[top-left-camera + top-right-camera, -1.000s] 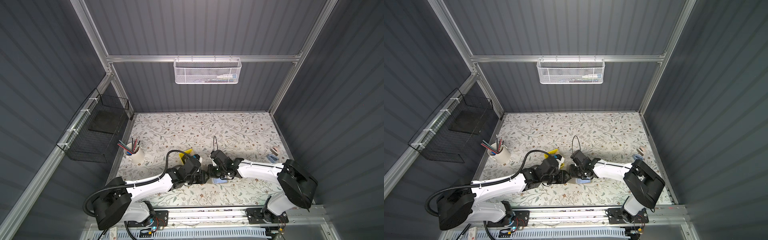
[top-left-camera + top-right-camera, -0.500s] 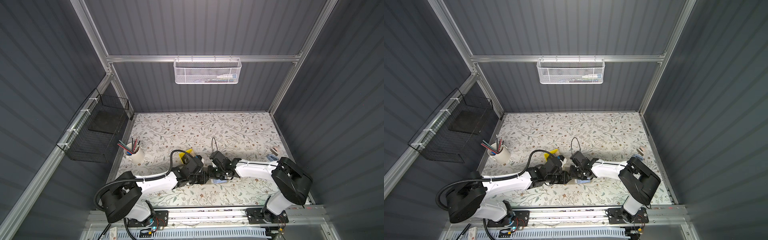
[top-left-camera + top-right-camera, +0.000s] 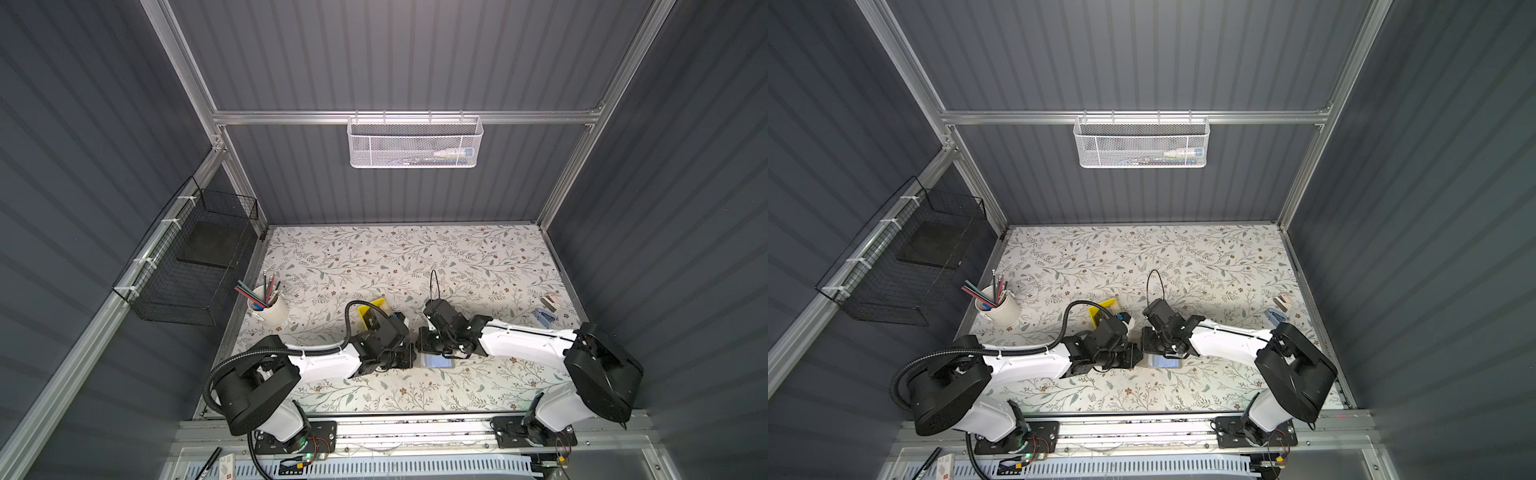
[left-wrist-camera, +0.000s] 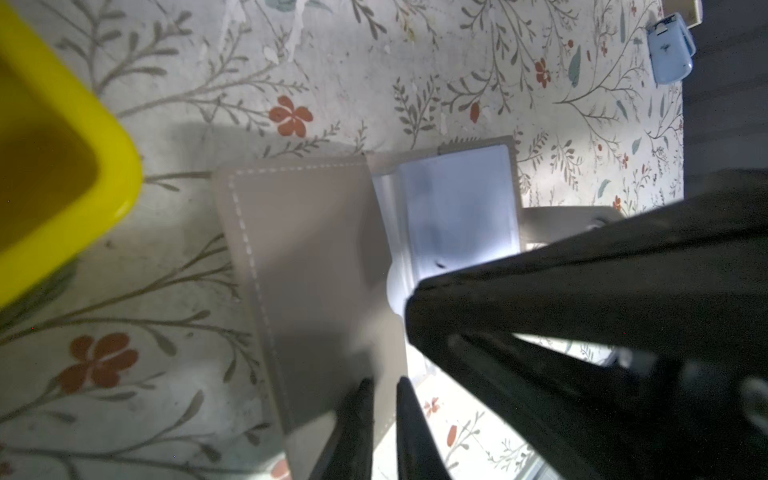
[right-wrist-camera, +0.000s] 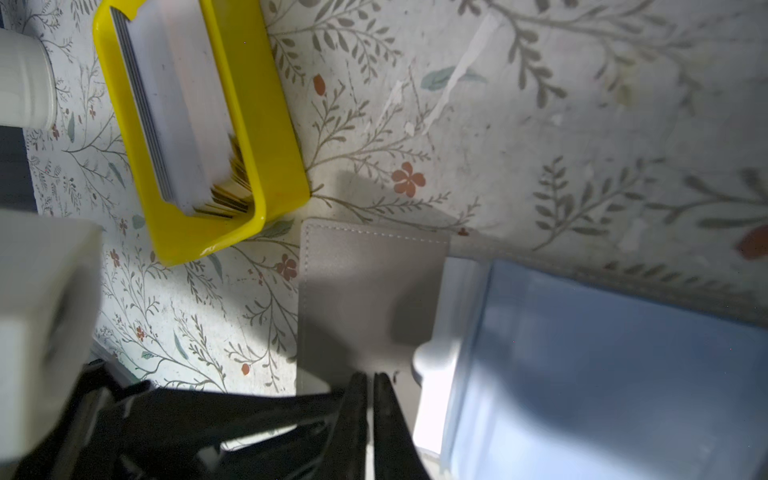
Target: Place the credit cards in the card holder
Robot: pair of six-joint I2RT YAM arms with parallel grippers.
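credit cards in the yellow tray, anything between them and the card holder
Only a wall of the yellow tray, where the credit cards stand. Bare table lies between tray and card holder; the right gripper sits at the holder by its sleeves.

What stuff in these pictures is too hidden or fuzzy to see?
- The credit cards, right wrist view: glare and blur wipe out any lettering.
- The card holder, both top views: the left arm and right arm cover most of it.
- Left hand, left wrist view: blurred and cut by the edge, grip unclear.
- White basket, both top views: contents too small.
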